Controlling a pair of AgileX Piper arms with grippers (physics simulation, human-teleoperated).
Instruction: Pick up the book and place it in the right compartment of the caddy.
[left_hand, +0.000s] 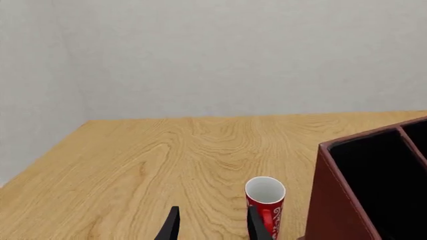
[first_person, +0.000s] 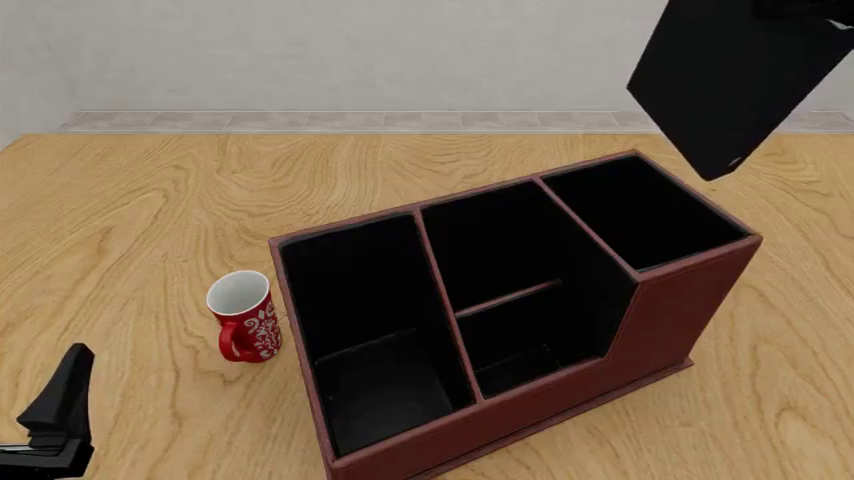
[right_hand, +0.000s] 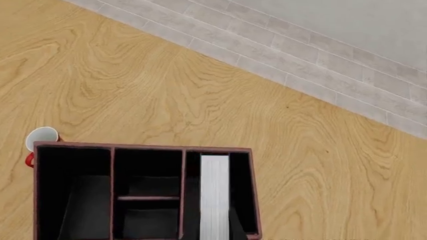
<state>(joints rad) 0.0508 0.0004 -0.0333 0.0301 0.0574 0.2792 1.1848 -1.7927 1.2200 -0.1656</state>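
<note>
The black book (first_person: 727, 75) hangs tilted in the air above the caddy's (first_person: 667, 310) taller end, over the right compartment (first_person: 641, 212). My right gripper is shut on the book and lies almost wholly past the front view's top right edge. In the right wrist view the book's white page edges (right_hand: 215, 192) line up over the right compartment (right_hand: 243, 185), with one finger (right_hand: 235, 226) beside them. My left gripper (left_hand: 213, 227) is open and empty, low near the table's front left (first_person: 56, 418).
A red mug (first_person: 244, 316) with a white inside stands upright just left of the caddy's wide low end slot (first_person: 360, 330); it also shows by my left fingers (left_hand: 265, 200). The middle slot (first_person: 514, 290) has a crossbar. A grey wall lies behind the table.
</note>
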